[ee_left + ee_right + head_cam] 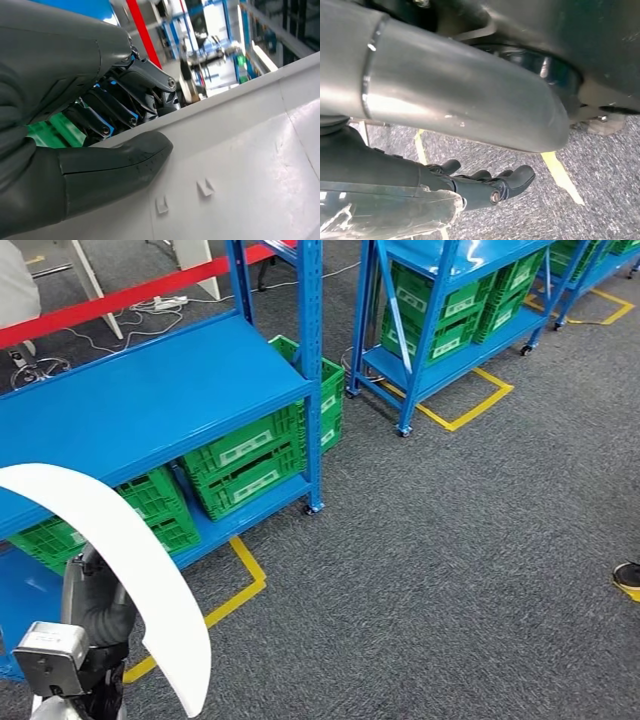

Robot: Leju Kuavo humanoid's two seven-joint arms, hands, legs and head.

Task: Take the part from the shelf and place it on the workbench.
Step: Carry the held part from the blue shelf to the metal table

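In the head view, the part (113, 540) is a long, curved white panel, smooth and matte, shaped like a broad arc that sweeps from the left edge down to a rounded tip near the bottom. It is held clear of the blue shelf (151, 390), above the grey carpet (453, 570). The left hand (94, 605) sits beneath the arc, its grey ribbed cover and dark fingers pressed up against the panel's underside. Green slatted plastic crates (241, 465) fill the shelf's lower level, and yellow tape (241, 590) marks the floor.

In the left wrist view, the left hand (113, 130) grips the part (245, 165): the thick grey thumb lies flat on the white face while the darker jointed fingers wrap over its raised edge. The panel's surface is plain plastic with two small moulded tabs.

In the right wrist view, the right hand (486, 185) hangs over the speckled carpet (591, 200), its dark fingers stretched out and slightly apart, holding nothing.
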